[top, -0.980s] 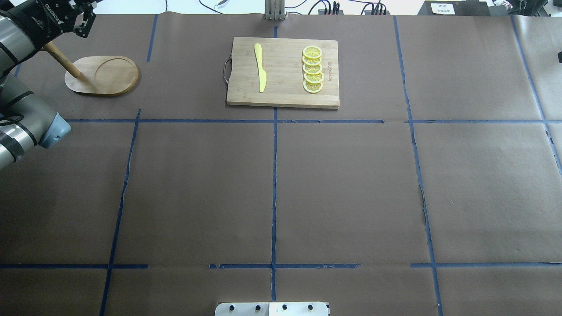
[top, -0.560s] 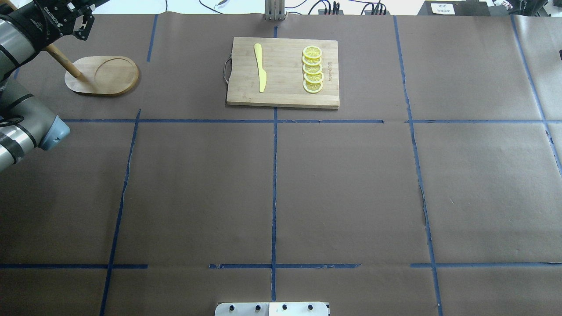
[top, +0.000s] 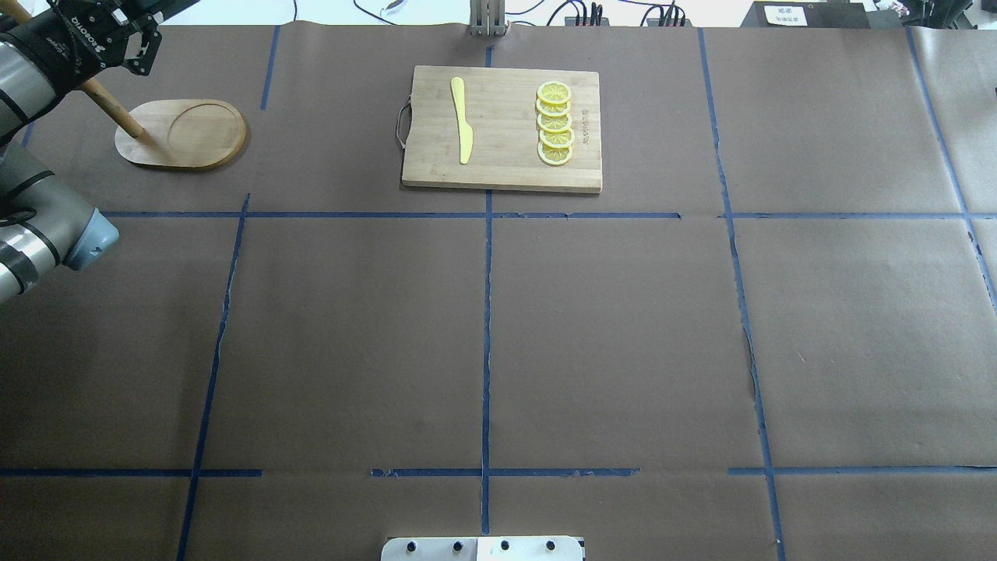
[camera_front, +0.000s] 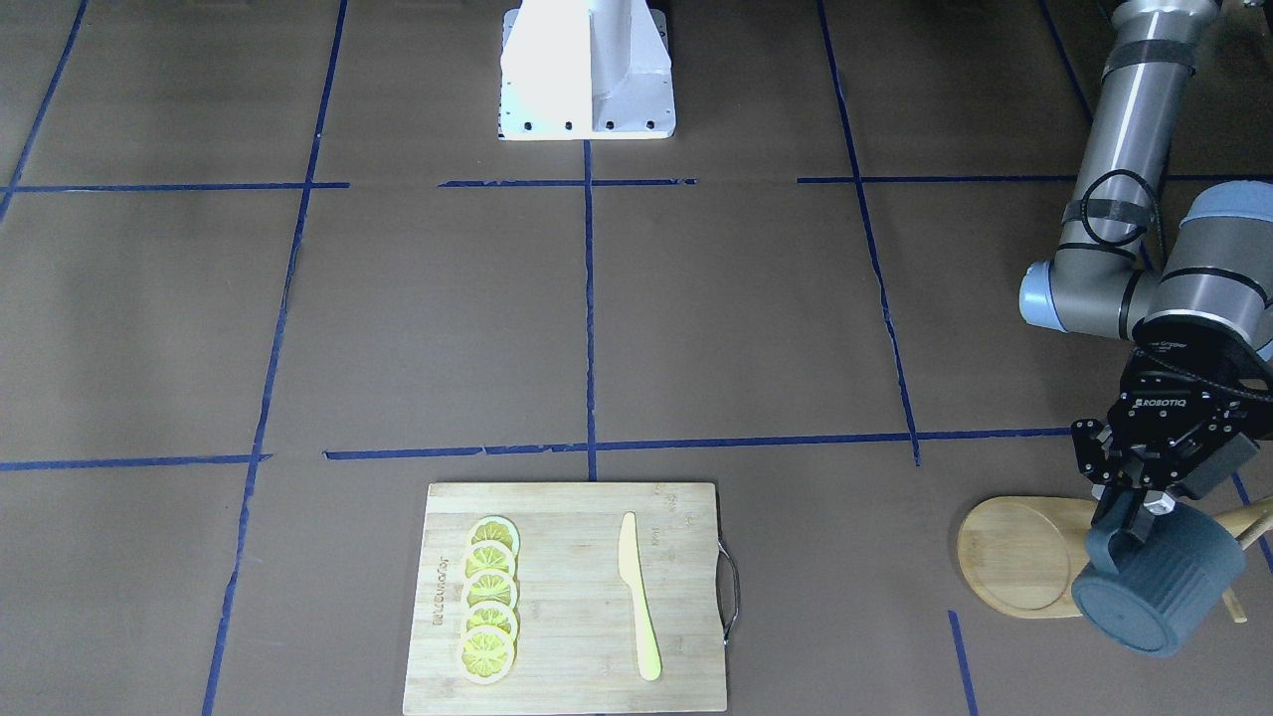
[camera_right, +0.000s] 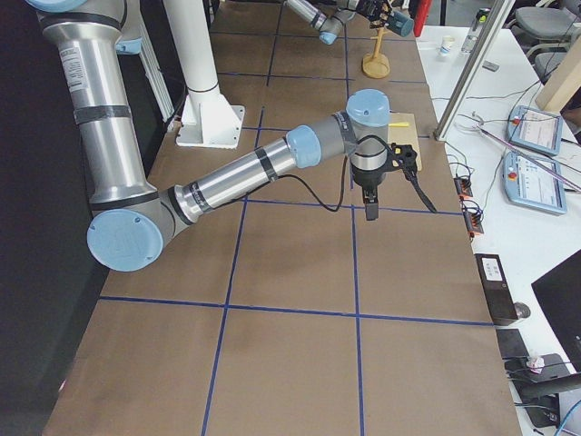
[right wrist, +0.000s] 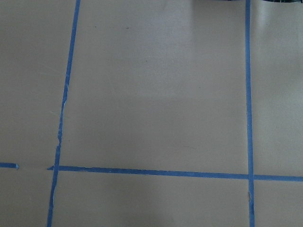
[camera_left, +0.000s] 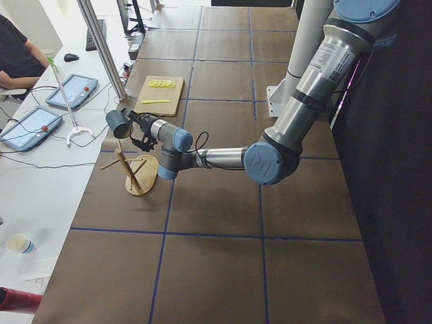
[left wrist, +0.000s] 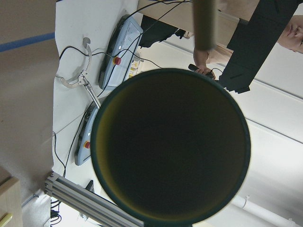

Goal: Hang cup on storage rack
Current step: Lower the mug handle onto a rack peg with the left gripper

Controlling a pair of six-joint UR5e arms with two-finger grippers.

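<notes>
My left gripper [camera_front: 1132, 515] is shut on the handle side of the dark blue-grey ribbed cup [camera_front: 1159, 587]. It holds the cup tilted in the air over the wooden storage rack, flat bottom toward the front camera. The rack's oval base [camera_front: 1014, 557] lies on the table and thin pegs [camera_front: 1248, 519] show behind the cup. In the overhead view the base [top: 181, 134] and slanted post [top: 109, 105] show; the cup is out of frame. The left wrist view is filled by the cup's mouth [left wrist: 170, 146], with a dowel [left wrist: 204, 23] just above its rim. The right gripper [camera_right: 370, 204] points down over bare table; it is wide open.
A bamboo cutting board [top: 502, 171] with a yellow knife [top: 463, 117] and several lemon slices [top: 554, 123] lies at the table's far middle. Blue tape lines cross the brown table cover. Operator tablets and cables [camera_left: 47, 108] lie beyond the far edge.
My left gripper and forearm have shifted slightly left and toward the table's near edge in the overhead view. The rack and the board have not moved.
</notes>
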